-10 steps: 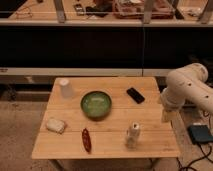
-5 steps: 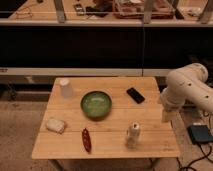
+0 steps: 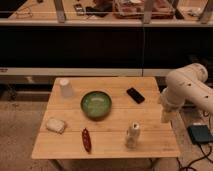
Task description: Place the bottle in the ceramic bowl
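Note:
The whitish-cream bottle (image 3: 132, 135) stands upright near the front right of the wooden table (image 3: 105, 127). The green ceramic bowl (image 3: 96, 104) sits in the middle of the table, left of and behind the bottle, and holds nothing. My gripper (image 3: 165, 116) hangs from the white arm (image 3: 187, 90) at the table's right edge, right of and a little behind the bottle, apart from it.
A white cup (image 3: 65, 87) stands at the back left. A black phone (image 3: 135, 95) lies right of the bowl. A red chili-shaped object (image 3: 86, 139) lies at the front. A pale wrapped item (image 3: 55, 125) lies at the left. A blue object (image 3: 200, 134) is on the floor at right.

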